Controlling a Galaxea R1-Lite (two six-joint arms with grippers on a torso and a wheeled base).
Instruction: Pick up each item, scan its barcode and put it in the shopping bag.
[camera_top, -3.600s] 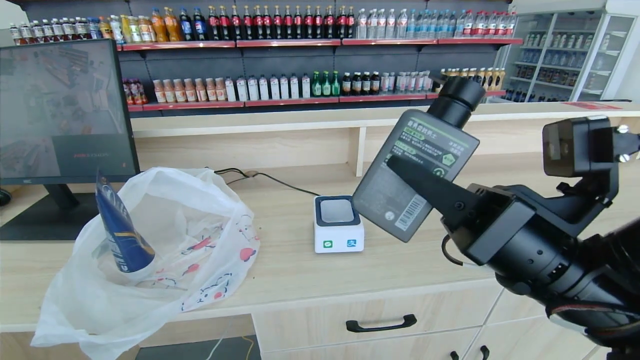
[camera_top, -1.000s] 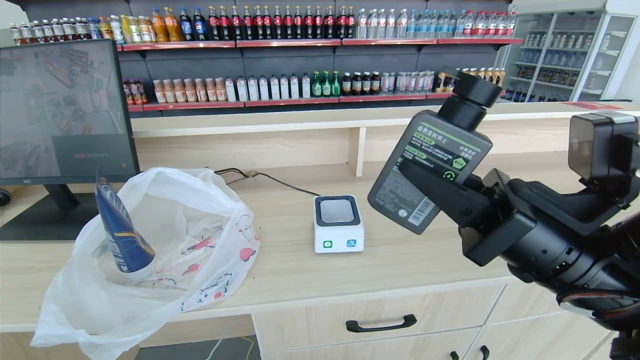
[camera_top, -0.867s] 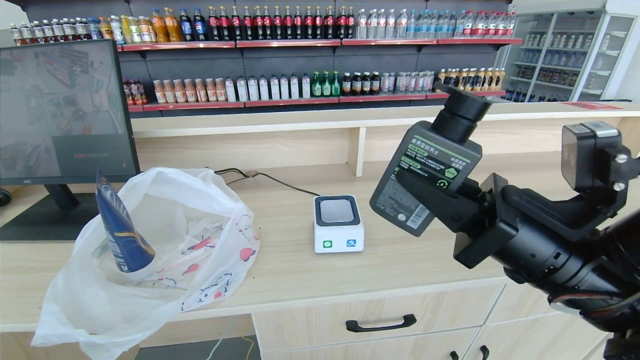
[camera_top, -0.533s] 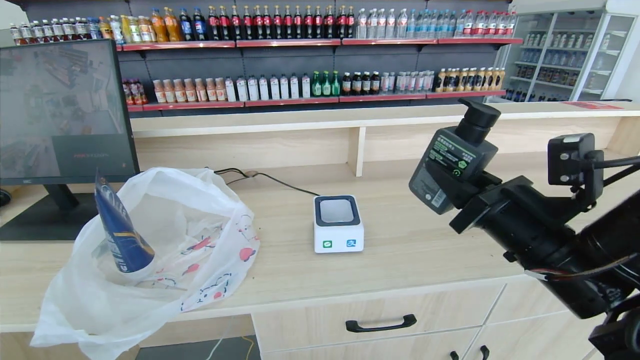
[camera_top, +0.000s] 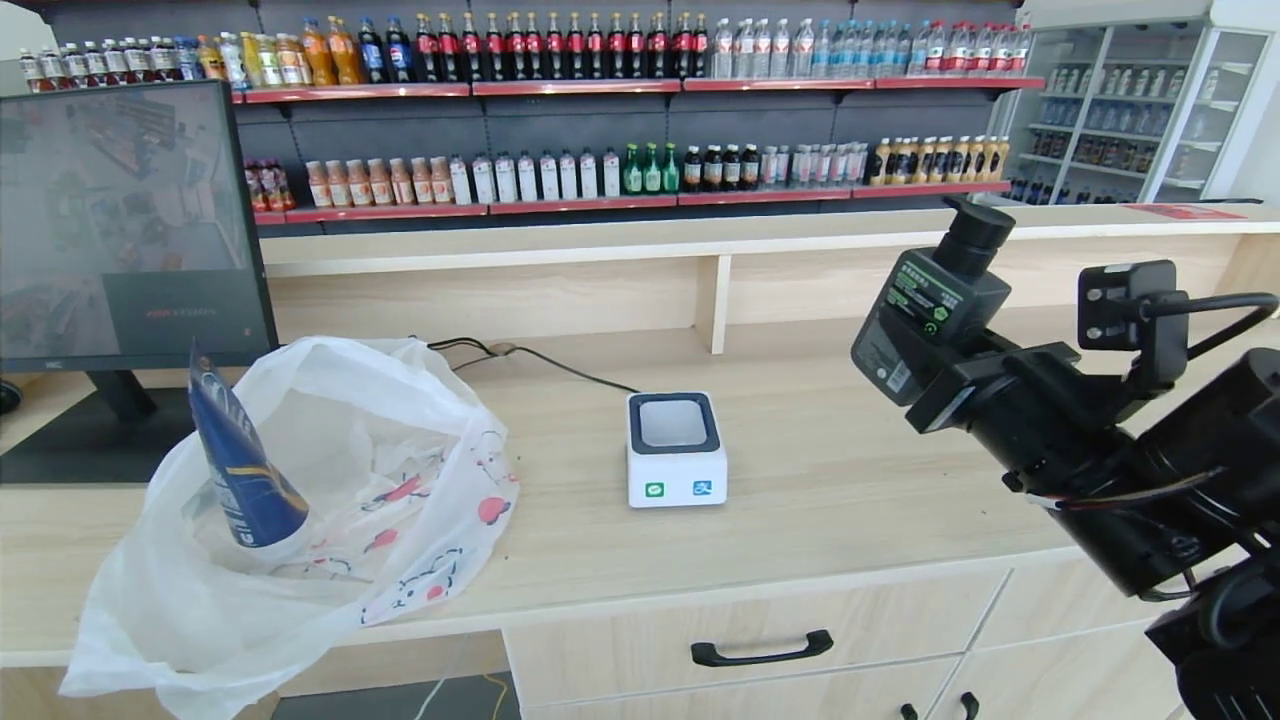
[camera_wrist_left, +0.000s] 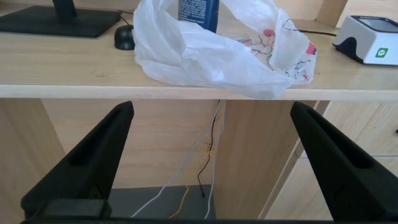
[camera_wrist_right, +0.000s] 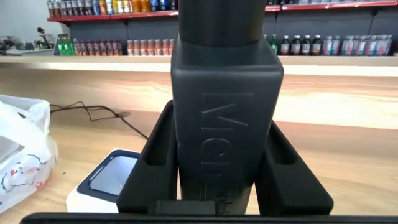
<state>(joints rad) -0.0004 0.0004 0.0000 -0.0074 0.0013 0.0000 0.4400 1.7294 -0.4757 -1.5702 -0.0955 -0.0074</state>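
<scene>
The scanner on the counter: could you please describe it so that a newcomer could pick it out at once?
Look at the long wooden counter below the drink shelves. Near its middle, between the white shopping bag and the dark bottle held in the right gripper, stands the scanner. It is the only small white cube, with a dark-framed grey window on top.

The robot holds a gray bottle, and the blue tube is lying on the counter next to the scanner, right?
Not quite. The blue tube isn't lying next to the scanner; it stands inside the white shopping bag, as the head view shows. The right gripper does hold the gray bottle.
</scene>
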